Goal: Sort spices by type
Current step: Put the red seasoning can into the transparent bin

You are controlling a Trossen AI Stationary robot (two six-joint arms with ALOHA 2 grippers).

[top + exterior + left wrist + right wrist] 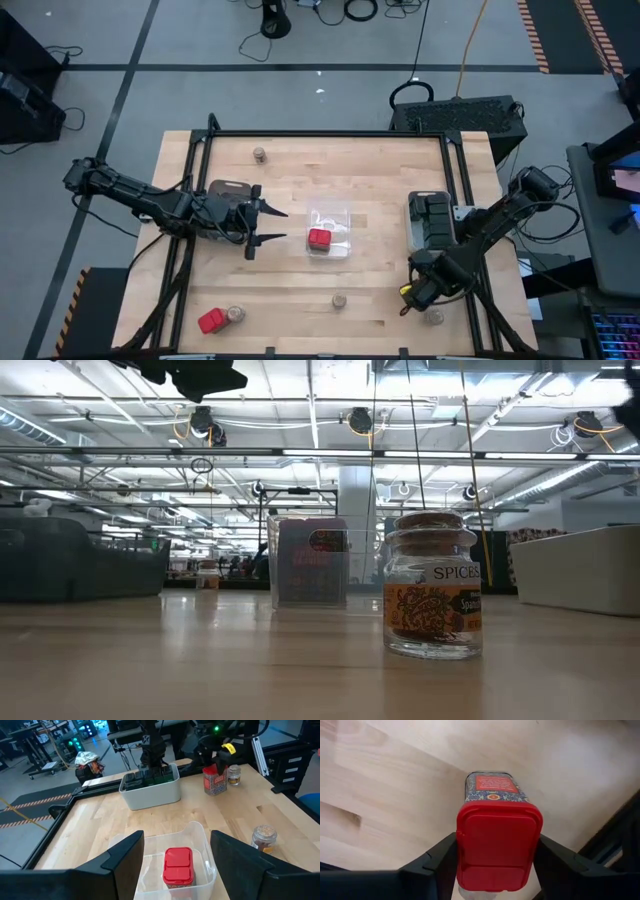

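Observation:
My right gripper [413, 290] stands over the table's near right part, pointing down and shut on a red spice box [498, 845], which also shows in the left wrist view as the red box [215, 780]. A small jar [435, 316] stands beside it. My left gripper [268, 226] hovers open at mid-left, pointing at a clear tray [340, 217] that holds a second red box [320, 239]. A grey tray [412, 200] at the right holds black boxes [436, 216]. Other jars [339, 299] [259, 154] stand singly on the table. My right gripper pinches the red box by the two opposite sides of its red lid end [462, 845] between its two fingers [437, 862]. The fingers come from above, pointing down. The box stands upright below them; I cannot tell whether its base is off the table.
A third red box [211, 320] and a jar [236, 314] sit at the near left corner. Another grey tray [228, 188] lies under my left arm. A black frame [455, 180] rims the table. Bare wood lies between the clear tray and the far edge.

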